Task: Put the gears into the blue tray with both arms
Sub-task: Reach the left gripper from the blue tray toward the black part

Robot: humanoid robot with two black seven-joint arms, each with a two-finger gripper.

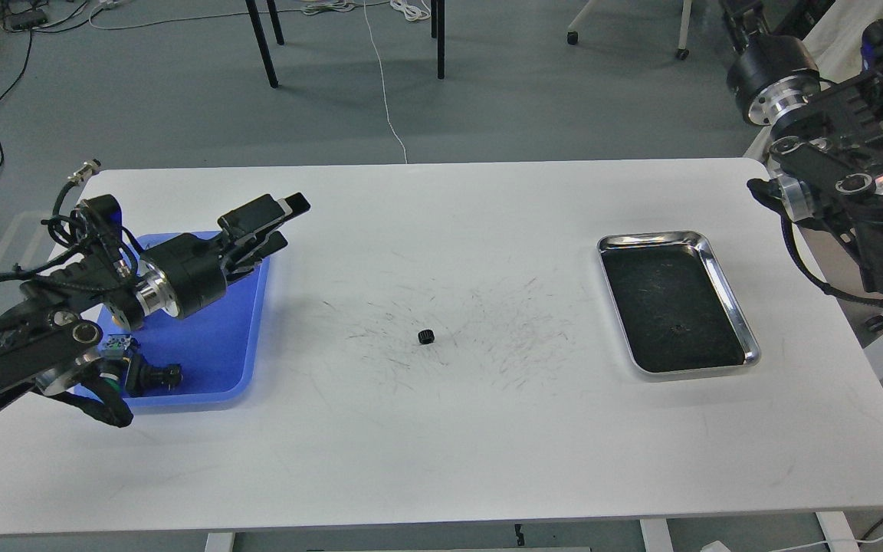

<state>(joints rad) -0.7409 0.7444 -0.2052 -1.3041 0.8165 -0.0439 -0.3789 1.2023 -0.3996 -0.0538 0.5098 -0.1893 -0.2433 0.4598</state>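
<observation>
One gear [426,336], a tiny black toothed disc, lies alone on the scuffed middle of the white table. The blue tray [219,360] sits at the left, and my left arm covers much of it. My left gripper [287,222] hovers over the tray's far right corner, pointing right toward the table's middle. It is open and holds nothing, well left of the gear. My right arm [775,77] is raised beyond the table's far right corner. The top edge of the view cuts off its gripper's fingers.
A shiny steel tray [650,236] with a dark inside stands at the right. A black push-button switch [152,376] shows in the blue tray below my left arm. Chair legs, cables and a draped chair stand on the floor behind the table.
</observation>
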